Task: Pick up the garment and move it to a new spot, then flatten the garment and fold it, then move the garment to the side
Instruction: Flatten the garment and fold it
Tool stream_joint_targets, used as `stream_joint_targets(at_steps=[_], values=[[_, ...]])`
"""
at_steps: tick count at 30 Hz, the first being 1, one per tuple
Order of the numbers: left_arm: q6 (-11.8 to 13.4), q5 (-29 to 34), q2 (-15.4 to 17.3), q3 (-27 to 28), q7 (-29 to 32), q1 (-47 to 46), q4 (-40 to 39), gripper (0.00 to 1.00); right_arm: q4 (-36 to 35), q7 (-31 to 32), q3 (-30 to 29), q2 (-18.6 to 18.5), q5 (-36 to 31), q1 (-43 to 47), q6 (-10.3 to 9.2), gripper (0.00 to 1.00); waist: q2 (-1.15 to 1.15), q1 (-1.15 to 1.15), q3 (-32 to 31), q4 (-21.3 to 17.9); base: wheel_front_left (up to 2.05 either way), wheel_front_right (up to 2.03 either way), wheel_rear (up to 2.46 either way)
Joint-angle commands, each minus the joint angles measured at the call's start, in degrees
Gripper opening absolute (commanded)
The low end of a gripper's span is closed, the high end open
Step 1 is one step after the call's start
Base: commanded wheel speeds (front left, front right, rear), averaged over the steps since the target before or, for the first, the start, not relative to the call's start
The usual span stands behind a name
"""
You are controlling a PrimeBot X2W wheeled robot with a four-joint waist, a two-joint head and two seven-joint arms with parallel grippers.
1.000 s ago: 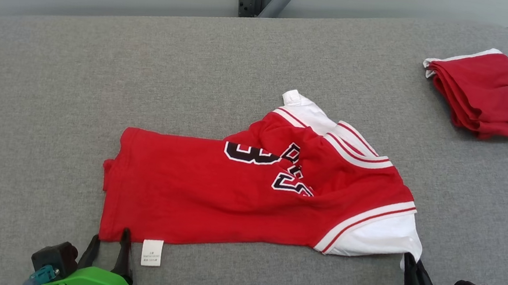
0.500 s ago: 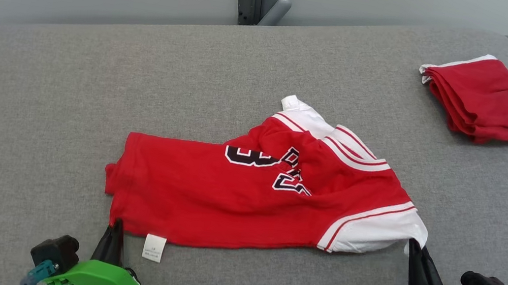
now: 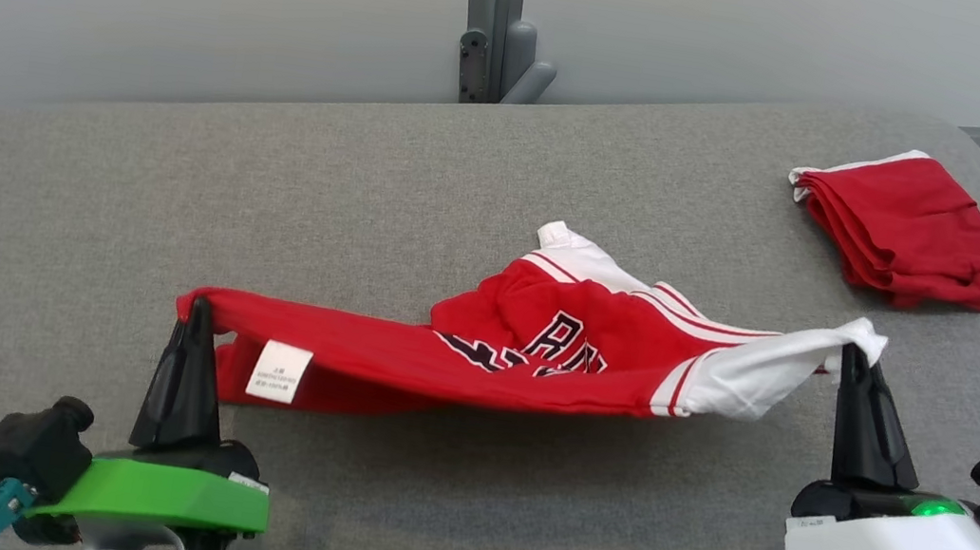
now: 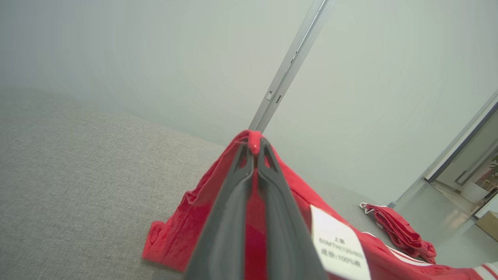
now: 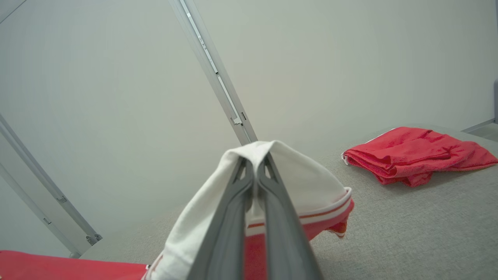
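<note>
Partly aloft, red jersey [image 3: 364, 353] between left fingers [image 3: 184, 371] and right fingers [image 3: 862, 428].

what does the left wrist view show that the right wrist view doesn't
Left wrist, not right wrist: the left tool shut on the jersey's red hem, with the white care label hanging beside it. Right wrist, not left wrist: the right tool shut on the jersey's white sleeve. Both: the folded red garment lying apart on the grey cushion, and a metal wall rail behind.
</note>
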Motion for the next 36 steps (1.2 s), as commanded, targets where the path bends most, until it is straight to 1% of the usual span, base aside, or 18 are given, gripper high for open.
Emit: stream_joint_targets(at_steps=[1, 8, 14, 15, 19, 21, 22, 24, 26, 27, 32, 36], values=[[0.2, -0.6, 0.3, 0.2, 0.2, 0.7, -2.4, 0.0, -1.8, -0.2, 0.0, -0.5, 1.0, -0.6, -0.05, 0.0, 0.37, 0.0, -1.0, -0.4, 0.0, 0.0, 0.0], [0.9, -1.9, 1.7, 0.5, 4.3, 0.1, -18.7, 0.0, -14.1, -0.1, -0.5, -2.7, 5.4, -1.5, -0.04, 0.0, 0.37, 0.0, -1.5, -1.1, 0.0, 0.0, 0.0], [2.1, -2.4, 3.6, 1.4, 8.4, -3.4, -30.9, 0.0, -25.0, 1.5, -2.5, -4.2, 7.9, -3.4, -0.03, 0.0, 0.37, 0.0, -1.1, -1.8, 0.0, 0.0, 0.0], [2.4, -2.6, 4.1, 1.6, 9.8, -5.0, -34.3, 0.0, -28.3, 2.4, -3.4, -4.5, 8.4, -4.1, -0.03, 0.0, 0.37, 0.0, -0.8, -1.9, 0.0, 0.0, 0.0], [3.0, -2.8, 5.3, 1.6, 13.2, -8.4, -38.7, 0.0, -33.3, 4.7, -4.8, -4.6, 9.7, -5.8, -0.03, 0.0, 0.37, 0.0, 0.5, -1.9, 0.0, 0.0, 0.0], [3.1, -2.1, 6.3, 1.9, 14.5, -10.6, -38.9, 0.0, -33.8, 5.9, -5.4, -4.8, 9.8, -6.8, -0.03, 0.0, 0.37, 0.0, 1.6, -1.8, 0.0, 0.0, 0.0], [3.1, -2.5, 6.3, 1.9, 15.1, -11.8, -38.1, 0.0, -33.4, 6.5, -5.4, -4.4, 10.5, -7.5, -0.03, 0.0, 0.37, 0.0, 2.3, -1.6, 0.0, 0.0, 0.0], [3.1, -2.6, 6.9, 2.3, 16.1, -14.5, -35.9, 0.0, -31.9, 7.5, -5.4, -4.7, 10.7, -9.4, -0.03, 0.0, 0.37, 0.0, 4.2, -1.4, 0.0, 0.0, 0.0], [2.4, -2.2, 7.6, 2.3, 16.8, -17.9, -32.6, 0.0, -29.7, 8.4, -4.7, -4.8, 11.2, -12.3, -0.02, 0.0, 0.37, 0.0, 6.5, -1.1, 0.0, 0.0, 0.0], [2.4, -2.2, 7.6, 2.3, 16.8, -17.9, -32.6, 0.0, -29.7, 8.4, -4.7, -4.8, 11.2, -12.3, -0.02, 0.0, 0.37, 0.0, 6.5, -1.1, 0.0, 0.0, 0.0], [0.7, -1.0, 9.2, 1.6, 18.2, -29.3, -23.7, 0.0, -22.2, 9.9, -2.0, -6.0, 10.9, -24.4, -0.02, 0.0, 0.37, 0.0, 13.8, -0.4, 0.0, 0.0, 0.0], [-0.5, 0.1, 9.9, 0.9, 19.8, -42.6, -15.7, 0.0, -14.7, 10.6, 0.1, -6.5, 9.8, -38.7, -0.02, 0.0, 0.37, 0.0, 21.0, 0.5, 0.0, 0.0, 0.0]])
